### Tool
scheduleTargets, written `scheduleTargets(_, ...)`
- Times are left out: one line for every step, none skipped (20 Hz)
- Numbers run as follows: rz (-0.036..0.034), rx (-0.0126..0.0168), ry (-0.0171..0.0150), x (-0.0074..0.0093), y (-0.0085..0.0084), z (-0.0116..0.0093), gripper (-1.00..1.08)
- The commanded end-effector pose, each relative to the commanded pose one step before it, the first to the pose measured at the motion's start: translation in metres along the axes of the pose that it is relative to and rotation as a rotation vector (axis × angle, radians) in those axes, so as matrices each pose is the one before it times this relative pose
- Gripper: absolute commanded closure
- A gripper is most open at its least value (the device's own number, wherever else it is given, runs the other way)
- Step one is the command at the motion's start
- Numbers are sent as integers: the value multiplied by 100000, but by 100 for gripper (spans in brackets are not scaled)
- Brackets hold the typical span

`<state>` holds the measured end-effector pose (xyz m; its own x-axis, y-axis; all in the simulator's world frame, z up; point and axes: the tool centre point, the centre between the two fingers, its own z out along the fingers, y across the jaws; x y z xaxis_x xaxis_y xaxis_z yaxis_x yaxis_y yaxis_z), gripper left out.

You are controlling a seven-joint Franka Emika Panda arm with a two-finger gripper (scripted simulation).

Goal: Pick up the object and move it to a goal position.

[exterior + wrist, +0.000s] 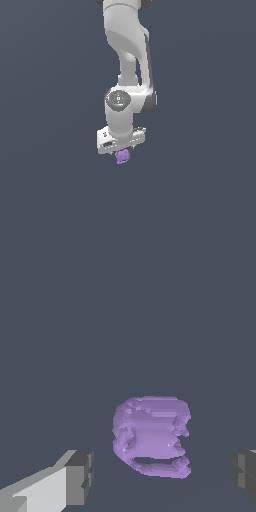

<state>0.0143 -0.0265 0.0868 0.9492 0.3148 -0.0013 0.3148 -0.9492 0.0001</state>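
Between fingers (75,478) | object (151,436): purple, lumpy, roundish, untouched

A tiny, lumpy, roundish object (151,436) is rendered in plain light purple, with paler lilac highlights on its ridges and darker violet in its hollows. The robot arm (125,45) is coloured white, with black shown along one side and a grey disc marked with small coloured dots at the wrist. The white gripper (121,150) is tipped with dark grey fingers (80,476). The surroundings are given a uniform dark slate blue-grey, without pattern.
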Motion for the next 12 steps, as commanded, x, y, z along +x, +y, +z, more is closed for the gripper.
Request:
scheduleTargets(-13, -25, 58, 18, 7, 8, -92)
scheduleTargets(0, 0, 0, -4, 5, 118, -92)
scheduleTargets(0, 0, 0, -7, 9, 197, -92)
scheduleTargets(-68, 5, 10, 4, -28, 269, -92)
scheduleTargets(0, 0, 0, -15, 15, 352, -92)
scheduleTargets(-68, 5, 10, -5, -22, 423, -92)
scheduleTargets(-68, 5, 10, -10, -20, 497, -92)
scheduleTargets(0, 0, 0, -29, 22, 574, -92)
scheduleTargets(-96, 8, 15, -10, -33, 600, -92)
scheduleTargets(-68, 5, 10, -10, -18, 528, -92)
scheduleTargets(0, 0, 0, -16, 20, 452, -92)
scheduleTargets(-68, 4, 10, 10, -20, 366, -92)
